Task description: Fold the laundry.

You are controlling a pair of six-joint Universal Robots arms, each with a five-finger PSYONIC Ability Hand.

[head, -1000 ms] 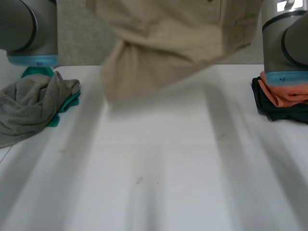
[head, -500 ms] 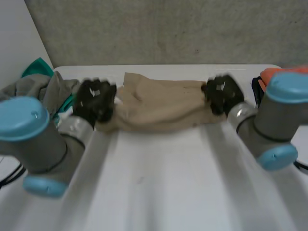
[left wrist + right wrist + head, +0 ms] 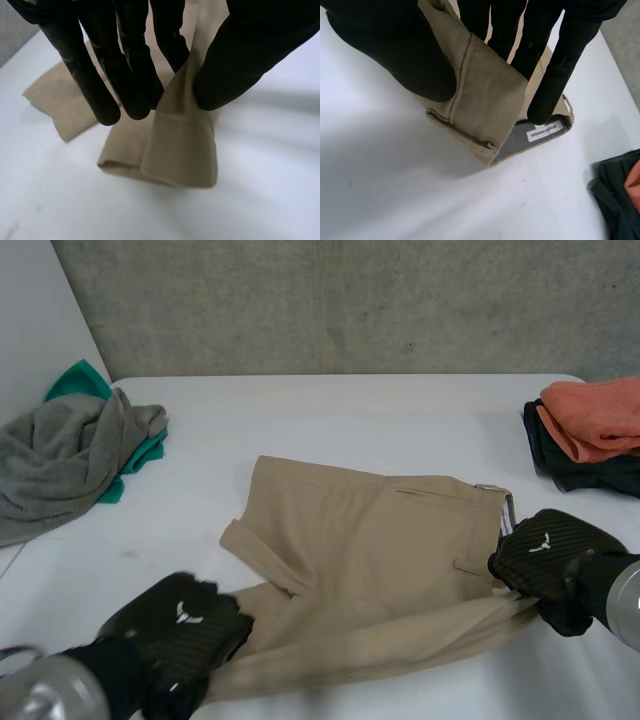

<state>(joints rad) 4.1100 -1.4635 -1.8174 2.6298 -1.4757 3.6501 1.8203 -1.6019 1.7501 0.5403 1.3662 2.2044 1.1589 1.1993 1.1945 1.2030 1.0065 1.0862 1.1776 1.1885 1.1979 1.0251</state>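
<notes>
shorts (image 3: pixel 485 100): I see matt woven cloth, fine diagonal ribs.
table (image 3: pixel 350 430): smooth, matt top.
left hand (image 3: pixel 180 625): black shell, perhaps carbon weave, slight sheen.
wall (image 3: pixel 350 300): rough grey concrete.

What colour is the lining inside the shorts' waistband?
Grey waistband lining, with a white label; clearest in the right wrist view.

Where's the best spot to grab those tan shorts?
Probably at both ends of the tan shorts, along the near edge: the leg hem, pinched by the left hand, and the waistband, pinched by the right hand. Come from the robot's side; the near edge is held up off the table, and those thick edges lift easily.
</notes>
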